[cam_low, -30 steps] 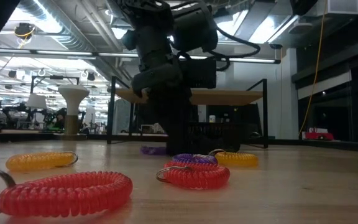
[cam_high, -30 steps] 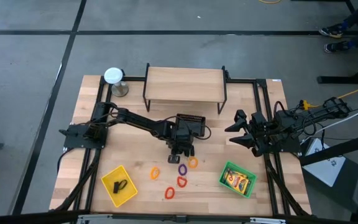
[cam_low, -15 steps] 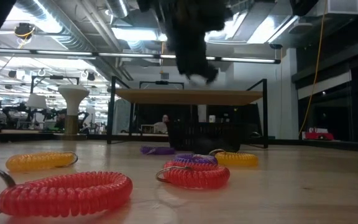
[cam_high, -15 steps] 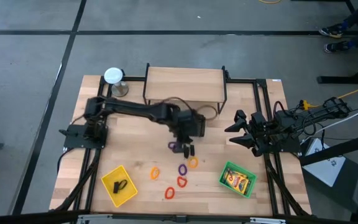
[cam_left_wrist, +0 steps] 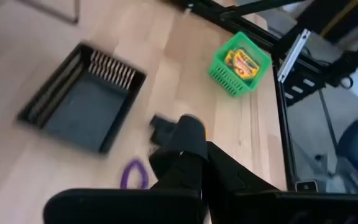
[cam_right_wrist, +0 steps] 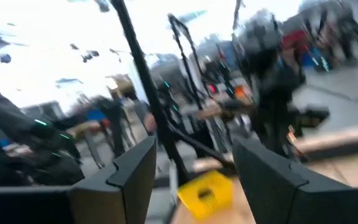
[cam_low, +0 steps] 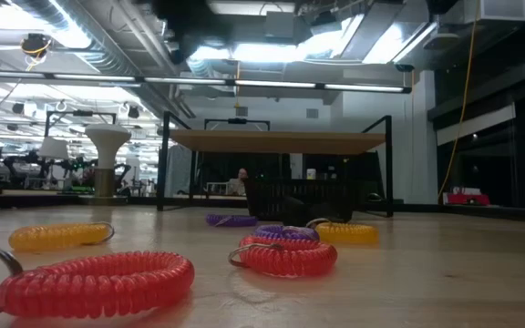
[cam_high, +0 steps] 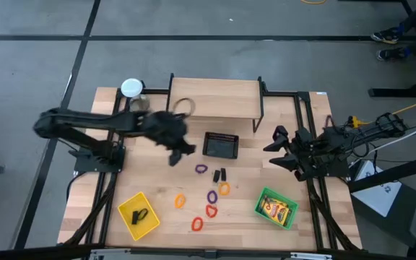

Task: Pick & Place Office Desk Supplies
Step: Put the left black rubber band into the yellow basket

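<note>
From above: left gripper [cam_high: 175,154] raised over the boards, left of the black mesh basket [cam_high: 220,145], fingers closed on a small black item, probably mid-transit between supplies and a container. Right gripper [cam_high: 279,149] parked at the right edge, fingers spread wide and empty, likely waiting clear of the other arm. Loose supplies clustered in front of the basket: purple ring [cam_high: 201,170], black clips [cam_high: 219,175], more rings [cam_high: 212,196] in orange, purple and red nearer the front. Sorted already, by the look of it: a clip in the yellow tray [cam_high: 139,214], a crayon pack in the green tray [cam_high: 276,208]. Low, across the tabletop: red ring [cam_low: 96,281] nearest, yellow ring [cam_low: 59,236] behind it, a pair of rings [cam_low: 286,251] one behind the other mid-table, basket beyond under the wooden shelf [cam_low: 281,141]. At the left wrist: dark fingers [cam_left_wrist: 185,155] closed on a black item, with basket, purple ring and green tray on the boards beyond. At the right wrist: two fingers [cam_right_wrist: 135,171] standing well apart, nothing between, yellow tray visible in the gap.
</note>
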Tool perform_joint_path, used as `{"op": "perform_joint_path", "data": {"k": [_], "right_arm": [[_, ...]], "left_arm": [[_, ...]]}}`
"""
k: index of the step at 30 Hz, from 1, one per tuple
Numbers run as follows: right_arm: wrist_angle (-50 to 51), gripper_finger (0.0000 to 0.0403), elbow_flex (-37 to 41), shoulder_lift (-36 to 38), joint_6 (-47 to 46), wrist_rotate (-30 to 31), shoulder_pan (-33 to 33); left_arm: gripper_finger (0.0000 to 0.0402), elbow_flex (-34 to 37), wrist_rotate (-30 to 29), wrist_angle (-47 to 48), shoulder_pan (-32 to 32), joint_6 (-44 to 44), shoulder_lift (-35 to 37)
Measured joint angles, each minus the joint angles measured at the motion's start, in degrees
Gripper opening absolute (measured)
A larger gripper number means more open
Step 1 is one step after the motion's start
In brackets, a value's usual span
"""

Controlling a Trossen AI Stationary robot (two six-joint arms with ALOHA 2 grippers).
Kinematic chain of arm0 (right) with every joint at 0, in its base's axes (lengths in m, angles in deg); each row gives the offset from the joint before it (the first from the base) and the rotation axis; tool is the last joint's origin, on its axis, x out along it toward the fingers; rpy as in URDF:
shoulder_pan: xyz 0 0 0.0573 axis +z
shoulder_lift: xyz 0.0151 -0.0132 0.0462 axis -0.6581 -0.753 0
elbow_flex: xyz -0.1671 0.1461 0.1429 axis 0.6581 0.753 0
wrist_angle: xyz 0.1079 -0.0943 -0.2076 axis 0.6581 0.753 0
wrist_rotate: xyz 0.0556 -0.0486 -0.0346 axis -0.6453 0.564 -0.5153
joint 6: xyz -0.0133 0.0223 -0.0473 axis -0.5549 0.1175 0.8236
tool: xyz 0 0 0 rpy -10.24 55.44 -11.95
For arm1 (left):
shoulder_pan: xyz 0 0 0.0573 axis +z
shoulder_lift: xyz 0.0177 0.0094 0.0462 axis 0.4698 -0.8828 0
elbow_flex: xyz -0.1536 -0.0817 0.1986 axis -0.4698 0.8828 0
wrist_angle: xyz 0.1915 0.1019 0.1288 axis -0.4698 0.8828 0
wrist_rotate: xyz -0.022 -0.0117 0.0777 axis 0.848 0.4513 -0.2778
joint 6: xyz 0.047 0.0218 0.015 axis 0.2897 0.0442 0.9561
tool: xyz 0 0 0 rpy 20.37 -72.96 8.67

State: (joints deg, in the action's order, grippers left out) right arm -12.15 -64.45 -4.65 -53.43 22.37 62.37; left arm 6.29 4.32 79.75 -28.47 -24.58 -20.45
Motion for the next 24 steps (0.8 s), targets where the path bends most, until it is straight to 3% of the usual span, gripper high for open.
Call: {"op": "perform_joint_path", "data": {"k": [5,10,13,19,24], "right_arm": [[-7.33,0.0214,0.00,0.04,4.80,-5.83,0.01],[-6.65,0.0214,0.00,0.02,0.63,-9.24,0.01],[-8.02,0.0214,0.00,-0.28,-0.60,-9.00,0.00],[-11.32,0.0214,0.00,-0.33,4.01,-21.94,0.04],[-10.89,0.0214,0.00,-0.37,4.18,-22.42,0.00]], "left_arm": [[0.0002,13.01,-8.03,-0.63,-6.78,-11.29,14.51],[0.0003,18.73,-15.12,-0.47,-17.49,-18.91,22.77],[0.0003,20.30,-17.92,-0.38,-23.47,-22.21,23.91],[0.0003,24.40,-22.40,-3.83,-35.00,-31.09,21.60],[0.0003,26.89,-27.54,-9.60,-44.66,-39.14,18.40]]}}
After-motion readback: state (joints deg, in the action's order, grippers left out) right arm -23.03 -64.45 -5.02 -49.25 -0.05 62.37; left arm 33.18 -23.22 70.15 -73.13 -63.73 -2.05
